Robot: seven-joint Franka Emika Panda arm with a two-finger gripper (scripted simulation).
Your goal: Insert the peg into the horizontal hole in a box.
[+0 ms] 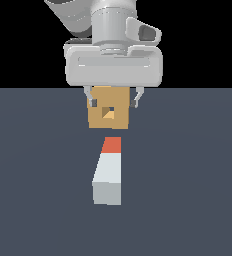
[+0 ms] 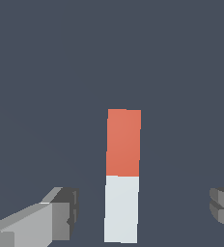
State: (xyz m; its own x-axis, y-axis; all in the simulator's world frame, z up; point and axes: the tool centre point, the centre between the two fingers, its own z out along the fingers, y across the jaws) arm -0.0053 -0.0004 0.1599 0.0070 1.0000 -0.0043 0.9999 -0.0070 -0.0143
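1. Our claw (image 1: 114,102) hangs high with its jaws spread wide and nothing between them; in the wrist view the two fingers (image 2: 46,219) stand well apart on either side of the peg, touching nothing.
2. The peg (image 1: 108,172) lies flat on the dark surface (image 1: 33,175) below us, its orange-red end pointing toward the box and its pale end toward the exterior camera.
3. The box (image 1: 108,115) sits beyond the peg's red end, apart from it, with the hole (image 1: 107,112) in its face turned toward the peg.
4. We judge the task barely begun: the peg is not yet grasped, lifted or lined up.
5. Left for us: descend, close on the peg, raise it, level it with the hole and push it in.
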